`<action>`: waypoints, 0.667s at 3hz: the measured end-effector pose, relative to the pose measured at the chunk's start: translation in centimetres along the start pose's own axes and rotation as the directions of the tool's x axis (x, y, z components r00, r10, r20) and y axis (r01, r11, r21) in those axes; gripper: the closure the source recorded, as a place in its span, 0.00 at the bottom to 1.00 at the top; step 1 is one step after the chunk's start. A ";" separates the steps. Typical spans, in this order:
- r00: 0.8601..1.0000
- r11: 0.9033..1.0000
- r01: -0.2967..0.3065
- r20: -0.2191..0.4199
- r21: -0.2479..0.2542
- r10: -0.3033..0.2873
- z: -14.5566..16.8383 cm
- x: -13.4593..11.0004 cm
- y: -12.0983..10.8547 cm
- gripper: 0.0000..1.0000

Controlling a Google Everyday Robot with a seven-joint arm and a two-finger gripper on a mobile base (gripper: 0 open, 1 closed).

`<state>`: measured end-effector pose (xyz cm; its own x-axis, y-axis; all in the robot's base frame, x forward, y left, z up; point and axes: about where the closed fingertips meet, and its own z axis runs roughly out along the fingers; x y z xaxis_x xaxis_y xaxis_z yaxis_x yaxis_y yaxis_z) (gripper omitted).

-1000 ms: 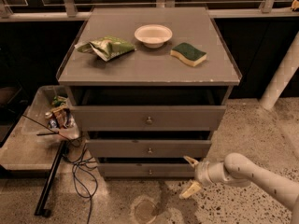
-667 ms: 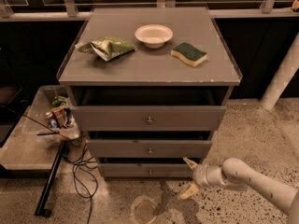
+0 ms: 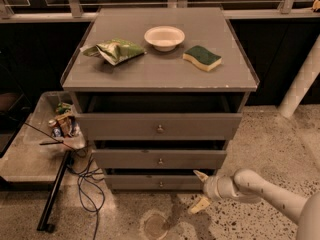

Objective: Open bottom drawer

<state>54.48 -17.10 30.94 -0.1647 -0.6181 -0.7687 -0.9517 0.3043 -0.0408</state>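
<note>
Presently, approach step: my pale two-finger gripper (image 3: 200, 190), fingers apart, hovers beside the slim grey wooden bottom drawer (image 3: 132, 182); next, I should grasp its small round metal knob (image 3: 161, 184).

Grey desk (image 3: 160, 76) carrying a crumpled green snack bag (image 3: 116, 50) lying at left, white bowl (image 3: 164, 37) sitting mid-back, green sponge (image 3: 202, 57) resting at right, gripper (image 3: 199, 190) hovering low by its front, fingers spread.

Our arm (image 3: 272, 193) is smooth, off-white and tubular with a rounded wrist; our gripper (image 3: 200, 190), near the bottom drawer's (image 3: 161, 182) right end, bears two splayed cream fingers (image 3: 200, 175).
</note>
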 end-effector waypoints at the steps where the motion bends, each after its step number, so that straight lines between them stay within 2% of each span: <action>1: 0.998 0.998 -0.063 -0.012 0.016 0.064 4.4 3.1 -1.7 0.00; 2: 0.998 0.998 -0.063 -0.012 0.016 0.064 4.4 3.1 -1.7 0.00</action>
<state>56.72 -16.39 25.82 -0.2280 -0.6063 -0.7618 -0.9351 0.3545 -0.0022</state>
